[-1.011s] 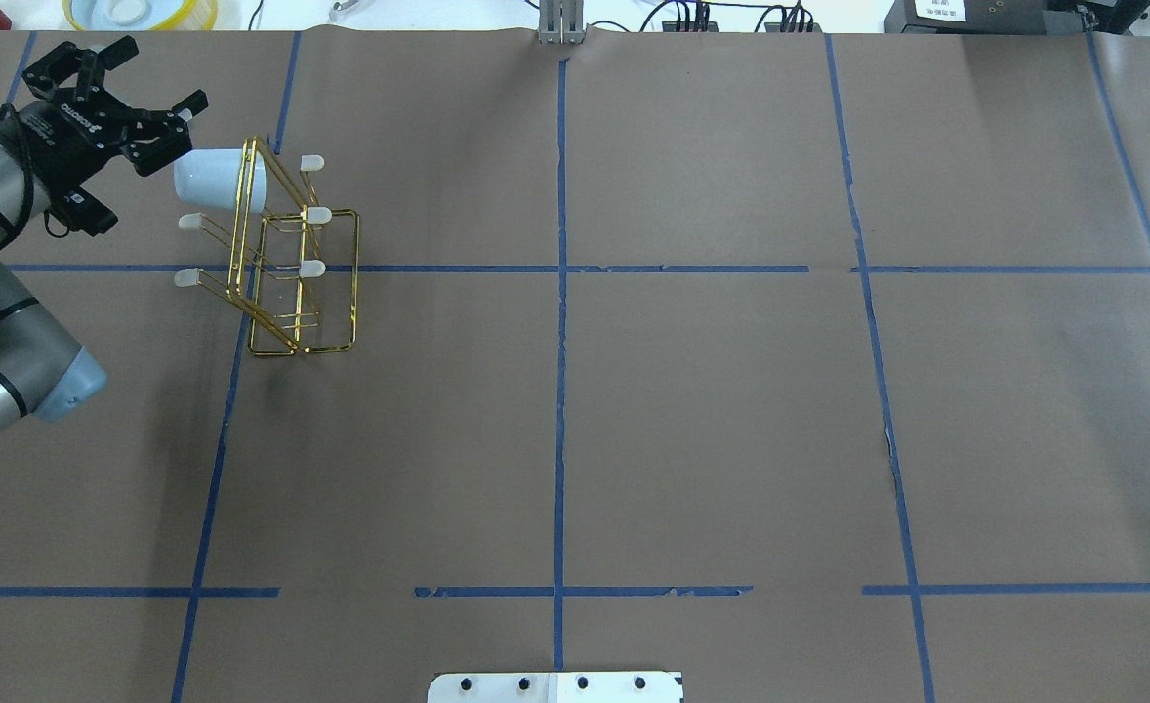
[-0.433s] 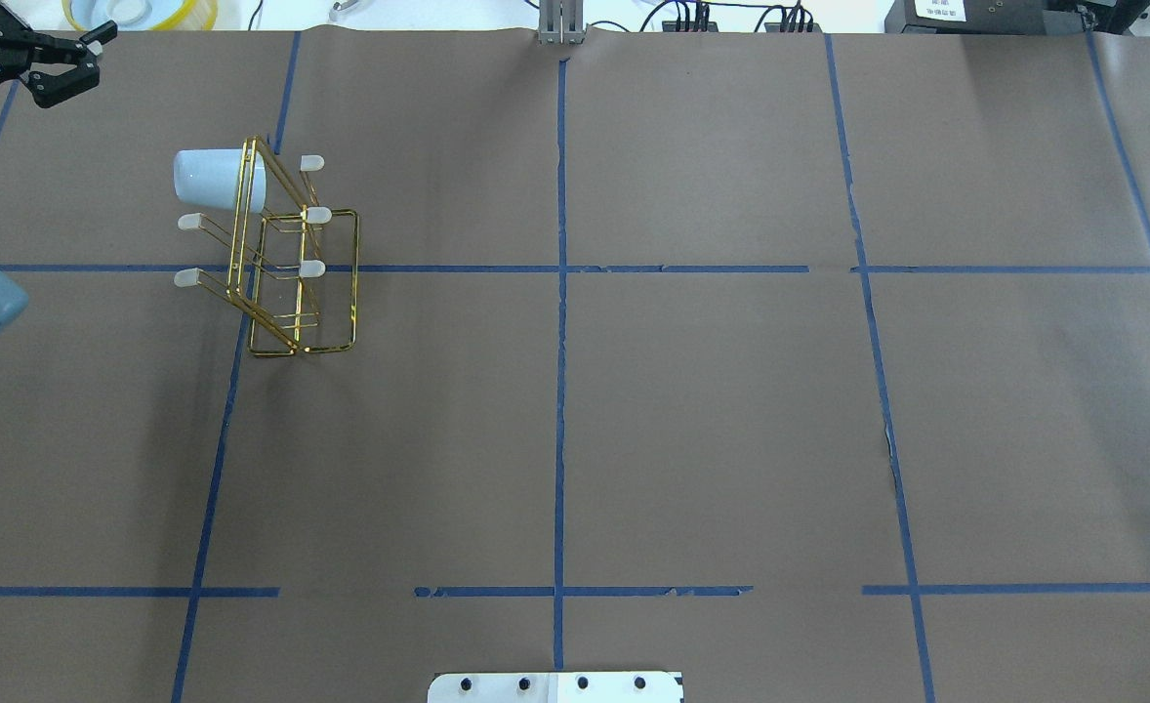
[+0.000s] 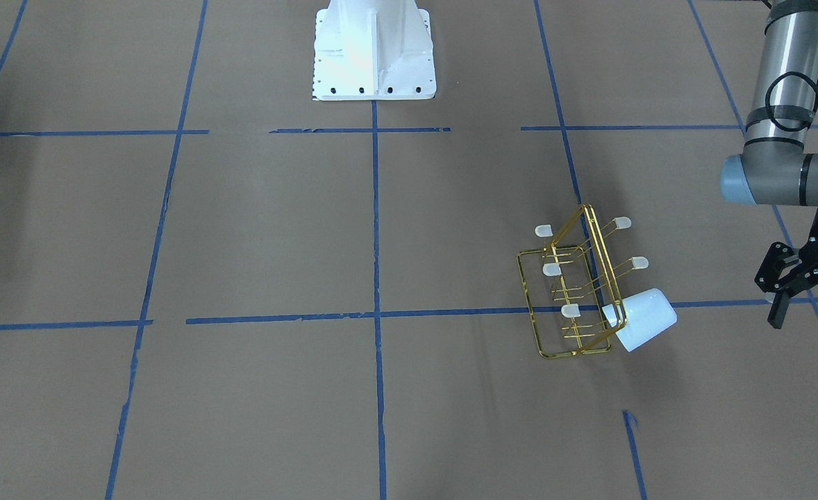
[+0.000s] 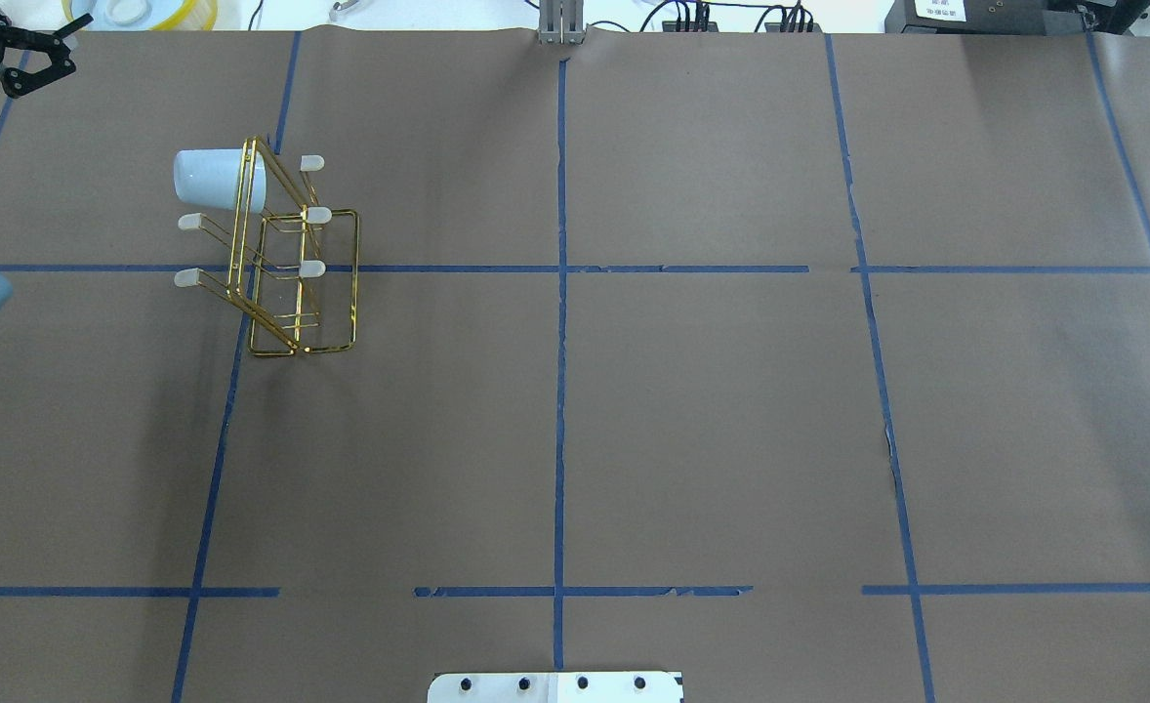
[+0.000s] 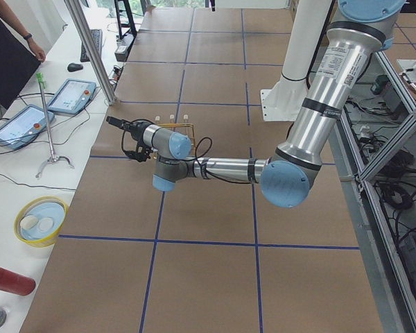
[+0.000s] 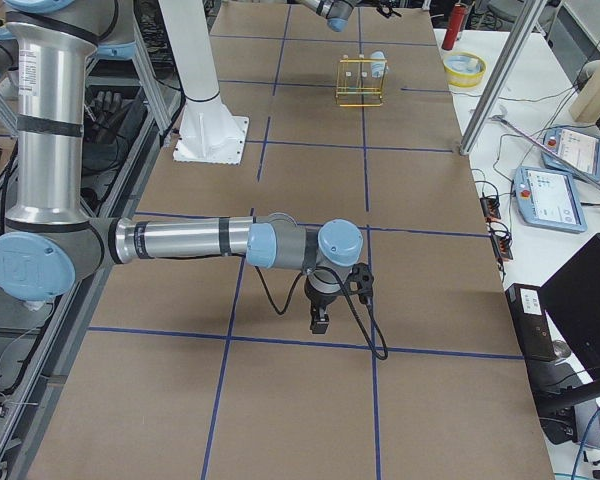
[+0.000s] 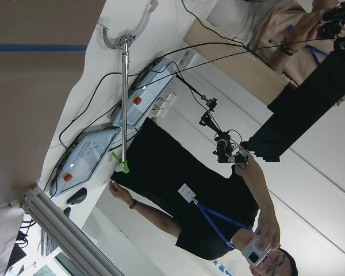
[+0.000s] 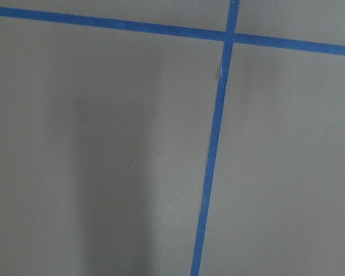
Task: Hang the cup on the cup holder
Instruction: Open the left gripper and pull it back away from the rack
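Note:
The pale blue-white cup (image 4: pixel 216 180) hangs on its side over the far left prong of the gold wire cup holder (image 4: pixel 356 283). The front view shows the cup (image 3: pixel 646 320) on the holder (image 3: pixel 603 264) too. My left gripper (image 4: pixel 46 51) is open and empty, well clear of the cup near the table's far left corner; it also shows in the front view (image 3: pixel 775 288). My right gripper (image 6: pixel 320 316) shows clearly only in the right side view, low over bare paper far from the holder; I cannot tell whether it is open or shut.
A yellow-rimmed bowl (image 4: pixel 141 12) sits beyond the table's far left edge. The white robot base plate (image 3: pixel 374 48) stands mid-table on my side. A metal post (image 4: pixel 560 24) stands at the far edge. Tablets (image 5: pixel 69 96) and operators are on the side bench.
My left gripper, open beside the cup a second ago, has drawn back toward the far left corner. The cup stays hung on the holder.

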